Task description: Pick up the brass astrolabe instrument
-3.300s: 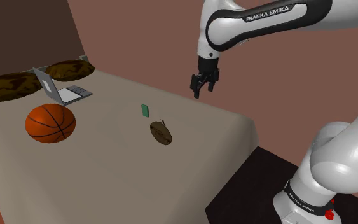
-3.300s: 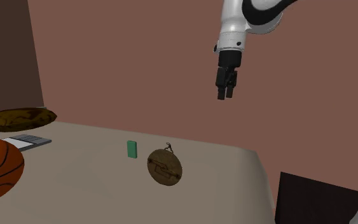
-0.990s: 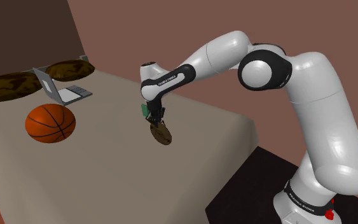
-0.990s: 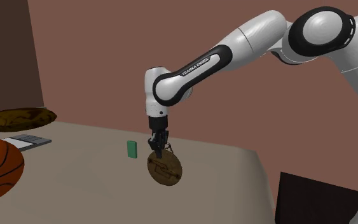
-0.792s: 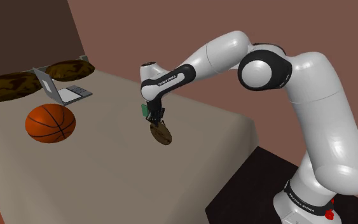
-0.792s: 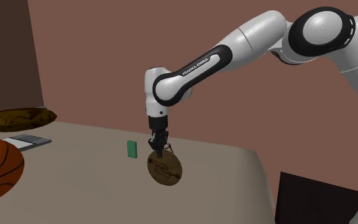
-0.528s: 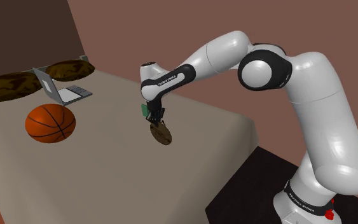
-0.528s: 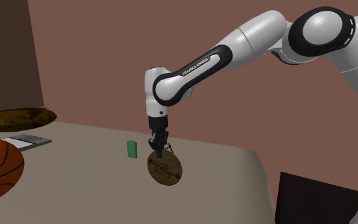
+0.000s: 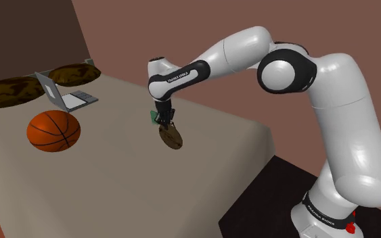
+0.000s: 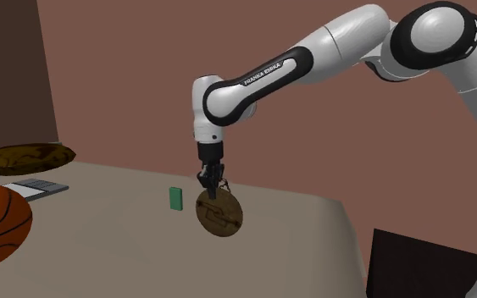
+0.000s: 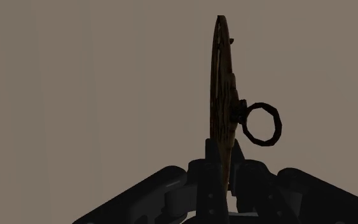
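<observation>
Clamping the upper edge of the brass-brown astrolabe (image 11: 223,95), the end effector (image 11: 224,170) has its black fingers (image 11: 204,175) closed on the two flat faces of the disc. In the wrist view the disc runs edge-on straight out between them. That grip suits the shape, I think: a thin plate offers little to pinch except across its thickness, and taking it near the top lets it hang plumb under the hand. Its small suspension ring (image 11: 261,105) sticks out to one side just past the fingertips and is not what is being held.

In the second exterior view the end effector points straight down, and the disc dangles beneath it with its engraved face turned toward the camera. It appears to hang just clear of the beige bed (image 10: 101,254). I judge the pick as made or very nearly so, with only more height to gain.

A little green block (image 10: 175,198) stands on the bed just beside the disc, close enough that a sideways swing could knock it. A straight upward pull looks the safer course. Farther along the bed, well apart from the grasp, lie a basketball (image 9: 53,130), an open laptop (image 9: 60,94) and two brown pillows (image 9: 9,90) near the head end. A reddish-brown wall (image 10: 143,76) lies behind the arm.
</observation>
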